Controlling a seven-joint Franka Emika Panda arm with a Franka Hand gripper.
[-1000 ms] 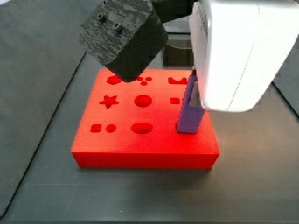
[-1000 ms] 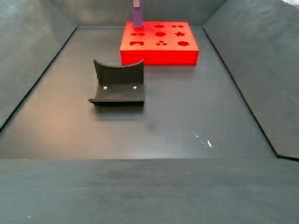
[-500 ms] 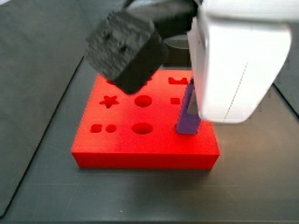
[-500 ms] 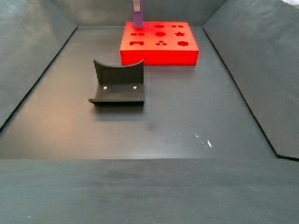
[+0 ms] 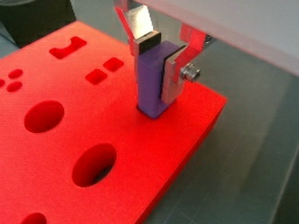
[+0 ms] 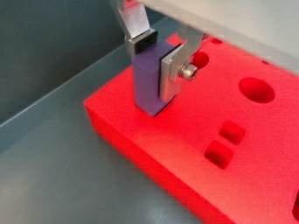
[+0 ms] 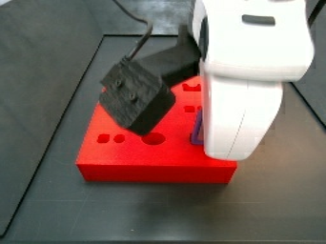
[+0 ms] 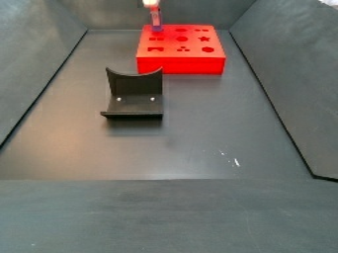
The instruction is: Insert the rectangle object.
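While the claw [image 5: 159, 59] pinches its upper end, the rectangle object [image 5: 153, 83] stands upright in the red block [image 5: 70, 122] at the table's far edge; it looks stiff, light, smooth.

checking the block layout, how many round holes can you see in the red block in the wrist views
4 at least. In wrist views, two lie beside the pincer holding the purple-blue bar, in the red block; two at its far edge. Others may be hidden or cropped.
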